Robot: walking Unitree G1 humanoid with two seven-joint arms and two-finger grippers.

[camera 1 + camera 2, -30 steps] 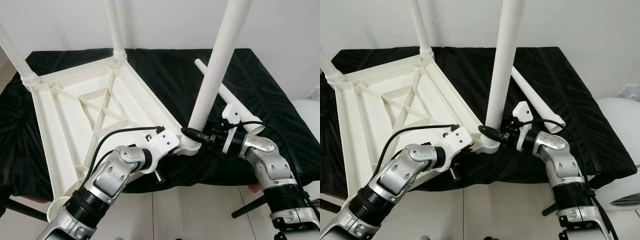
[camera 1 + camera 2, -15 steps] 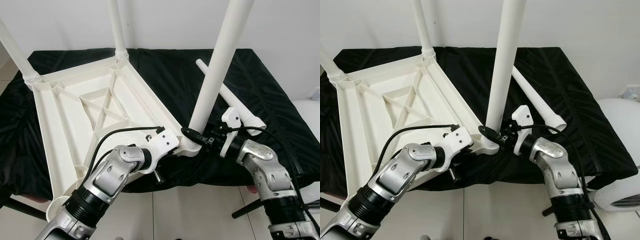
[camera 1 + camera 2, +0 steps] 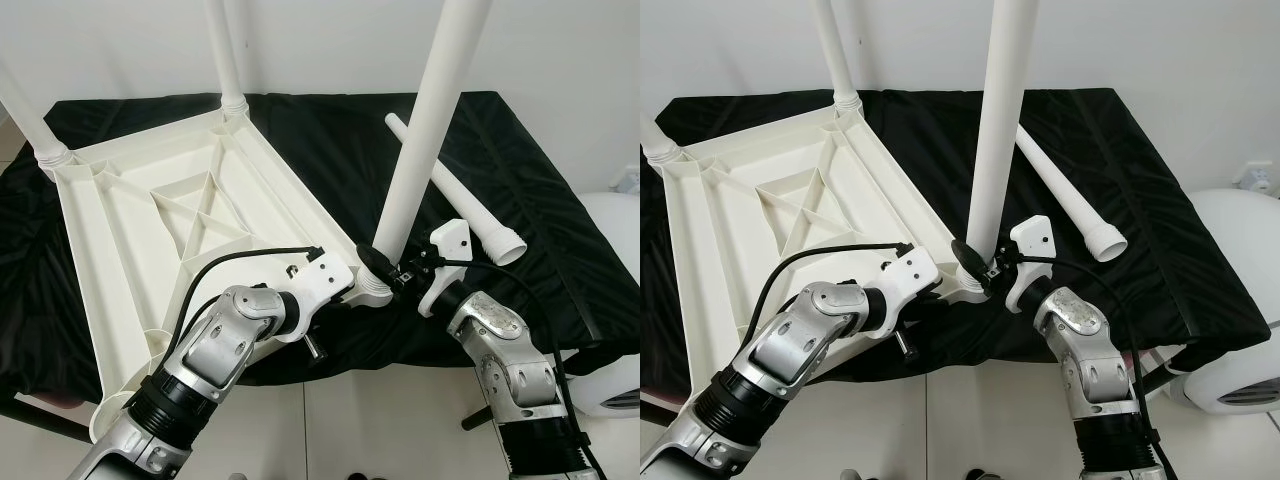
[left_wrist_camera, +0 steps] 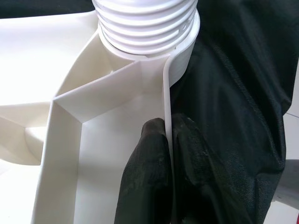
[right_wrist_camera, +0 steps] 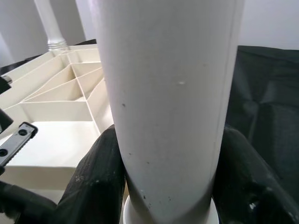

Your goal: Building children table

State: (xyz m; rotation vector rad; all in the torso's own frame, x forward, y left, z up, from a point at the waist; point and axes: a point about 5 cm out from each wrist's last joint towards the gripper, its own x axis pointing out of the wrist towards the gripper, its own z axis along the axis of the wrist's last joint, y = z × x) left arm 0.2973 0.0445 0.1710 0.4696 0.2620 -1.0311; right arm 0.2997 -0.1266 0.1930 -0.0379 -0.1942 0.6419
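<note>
Black cloth covers the surface, where the upturned white plastic tabletop lies with a loose white tube leg beside it. My left gripper has its fingers pinched shut on the tabletop's edge rib, while my right gripper clasps the base of the tall white leg at the near corner socket. Over the last second that leg has swung closer to upright and my right arm has drawn in, so I judge it is seating.

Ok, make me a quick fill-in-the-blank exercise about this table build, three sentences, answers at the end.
1. The white tabletop lies upside down on a ____ cloth.
2. The right hand grips the ____ end of the upright leg.
3. The left hand pinches the tabletop's ____ beside that leg's socket.

Answers: black; lower; rim
</note>
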